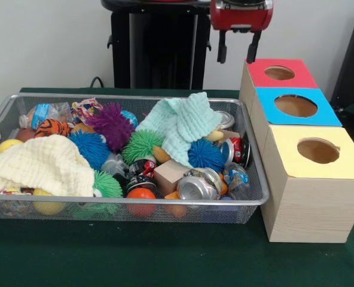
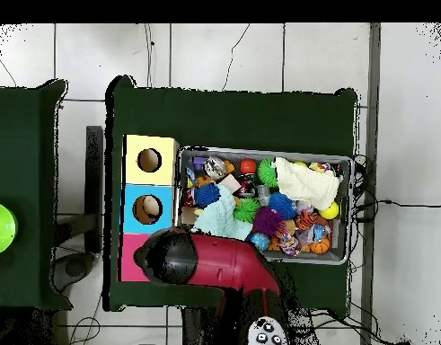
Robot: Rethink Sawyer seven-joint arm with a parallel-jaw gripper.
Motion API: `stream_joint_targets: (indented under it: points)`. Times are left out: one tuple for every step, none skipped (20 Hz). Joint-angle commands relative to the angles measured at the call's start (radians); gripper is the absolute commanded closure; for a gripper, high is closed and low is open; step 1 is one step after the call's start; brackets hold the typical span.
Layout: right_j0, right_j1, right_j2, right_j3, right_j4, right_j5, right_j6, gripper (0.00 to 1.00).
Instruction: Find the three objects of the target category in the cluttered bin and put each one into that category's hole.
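This looks like a robot test room in a lab. A red and black arm (image 2: 219, 265) stands at one edge of a table with green cloth (image 1: 135, 257). The floor has pale tiles (image 2: 233, 54) with loose cables (image 2: 385, 202). On the table are a wire bin (image 1: 252, 197) of mixed toys and three wooden boxes (image 1: 311, 197) with coloured tops. A second green table (image 2: 22, 180) stands beside, perhaps for another setup.

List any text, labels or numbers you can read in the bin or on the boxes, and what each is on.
No text can be read in either view.
Plastic bottle: blue label, print too blurred to read.
Red and black can: markings too small to read.
Crushed silver can: no legible print.
Red box, blue box, yellow box: plain coloured tops, no lettering.
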Motion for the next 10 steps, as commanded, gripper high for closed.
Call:
stream_joint_targets:
  points:
    - [-0.076,0.117,0.005,-0.078,0.053,-0.042,0.205,0.0]
    - [-0.084,0.125,0.01,-0.086,0.049,-0.049,0.193,0.0]
    - [-0.089,0.131,0.012,-0.094,0.045,-0.051,0.185,0.0]
    - [-0.093,0.139,0.012,-0.111,0.04,-0.035,0.177,0.0]
    - [-0.097,0.145,0.012,-0.119,0.04,-0.02,0.174,0.0]
    - [-0.105,0.157,0.013,-0.128,0.044,-0.004,0.172,0.0]
    - [-0.112,0.165,0.016,-0.131,0.043,-0.007,0.168,0.0]
    - [-0.124,0.185,0.019,-0.143,0.045,-0.006,0.164,0.0]
    - [-0.128,0.194,0.021,-0.147,0.044,-0.01,0.164,0.0]
    - [-0.131,0.21,0.018,-0.151,0.043,-0.028,0.17,0.0]
